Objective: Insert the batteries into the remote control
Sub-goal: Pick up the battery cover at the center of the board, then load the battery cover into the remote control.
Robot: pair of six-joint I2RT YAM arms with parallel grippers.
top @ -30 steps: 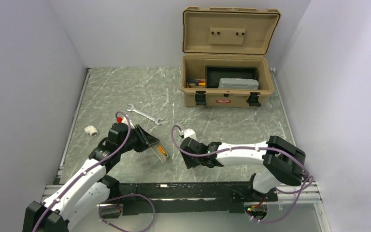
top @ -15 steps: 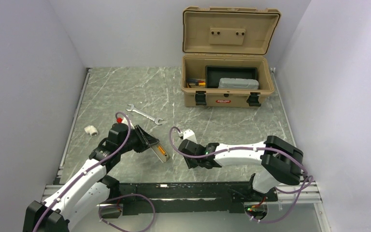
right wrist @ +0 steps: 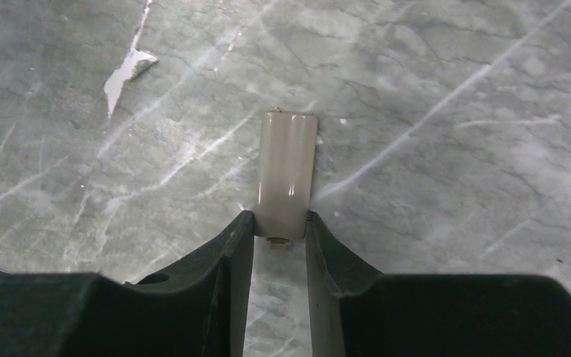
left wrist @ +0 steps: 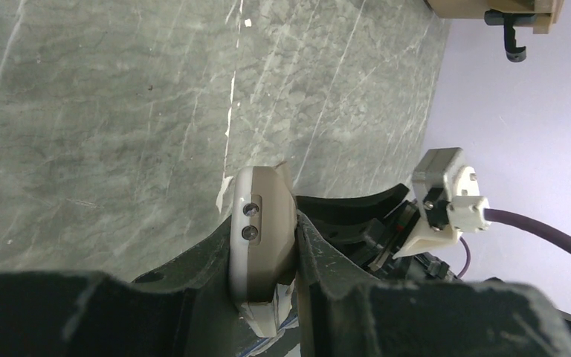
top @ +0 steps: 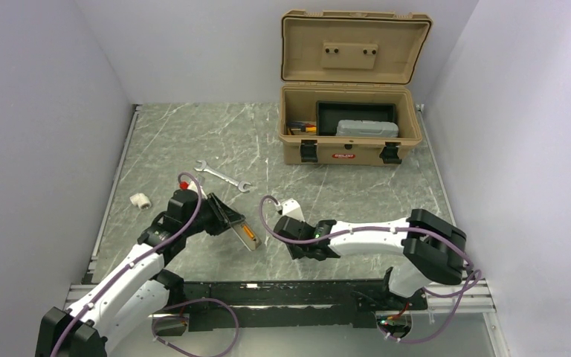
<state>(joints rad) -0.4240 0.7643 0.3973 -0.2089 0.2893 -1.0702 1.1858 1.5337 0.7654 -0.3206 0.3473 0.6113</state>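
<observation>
Both sets of jaws now grip: the right jaws have just narrowed onto the tan battery cover lying on the bench, the left jaws hold the remote control raised, so refitting the cover looks next.

The lower end of the slim grey-tan remote control vanishes inside the left gripper. From above, the right gripper and the small beige plastic cover it pinches hide under the wrist; the remote's orange patch is too small to identify.
</observation>
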